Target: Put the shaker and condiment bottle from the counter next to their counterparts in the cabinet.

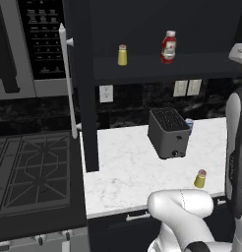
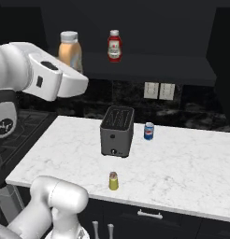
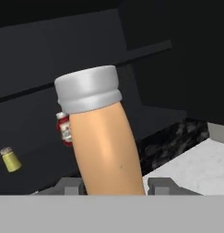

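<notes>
Beyond the claw [image 3: 114,184], the dark cabinet shelf [image 3: 150,48] is seen, while the smooth, probably light orange-tan squeeze bottle with a white cap [image 3: 107,145] is clamped low on its slippery-looking body.

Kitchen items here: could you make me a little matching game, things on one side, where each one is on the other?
Things:
1. condiment bottle
2. ketchup bottle
3. shaker
4. soda can

Places:
A. near the counter's front edge
B. cabinet shelf
C. held in the gripper
D. right of the toaster

Pairs: 1-C, 2-B, 3-A, 4-D
</notes>
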Robot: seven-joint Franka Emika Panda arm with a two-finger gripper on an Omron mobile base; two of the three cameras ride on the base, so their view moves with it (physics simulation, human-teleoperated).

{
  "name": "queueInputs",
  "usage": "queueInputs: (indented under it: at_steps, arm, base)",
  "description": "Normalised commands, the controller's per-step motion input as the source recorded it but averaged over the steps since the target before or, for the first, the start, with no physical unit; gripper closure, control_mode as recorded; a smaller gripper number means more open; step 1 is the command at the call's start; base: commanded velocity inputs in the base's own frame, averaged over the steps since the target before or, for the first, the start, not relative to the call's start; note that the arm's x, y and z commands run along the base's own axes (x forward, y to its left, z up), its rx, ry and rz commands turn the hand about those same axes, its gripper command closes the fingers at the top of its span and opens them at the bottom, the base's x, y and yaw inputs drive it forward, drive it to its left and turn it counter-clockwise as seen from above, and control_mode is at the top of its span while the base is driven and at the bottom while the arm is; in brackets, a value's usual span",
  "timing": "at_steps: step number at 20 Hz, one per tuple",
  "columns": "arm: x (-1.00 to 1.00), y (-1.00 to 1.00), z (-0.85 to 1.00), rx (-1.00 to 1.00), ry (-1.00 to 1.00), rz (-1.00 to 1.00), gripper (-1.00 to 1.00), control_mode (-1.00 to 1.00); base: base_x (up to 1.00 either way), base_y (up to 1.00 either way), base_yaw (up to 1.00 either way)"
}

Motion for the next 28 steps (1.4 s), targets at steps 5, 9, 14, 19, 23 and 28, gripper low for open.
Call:
queueInputs:
  at_steps: [5,9,14,19,23,28]
  arm:
    - [0.56,0.07,-0.06,0.0,-0.16,0.13,1.0,-1.0]
    - [0.49,0.15,-0.48,-0.05,-0.32,0.12,1.0,-1.0]
    - [0.65,0.1,-0.38,-0.12,-0.19,0.02,1.0,-1.0]
    - [0.79,0.0,0.44,-0.11,0.0,-0.07,1.0,-1.0]
    - [0.48,-0.1,0.21,-0.02,0.11,-0.01,1.0,-1.0]
    - [0.26,-0.27,0.0,0.0,0.17,0.01,1.0,-1.0]
  base:
    - [0.0,0.0,0.0]
    - [0.0,0.0,0.0]
    - [0.0,0.0,0.0]
    - [0.0,0.0,0.0]
    - [0.0,0.0,0.0]
    - [0.0,0.0,0.0]
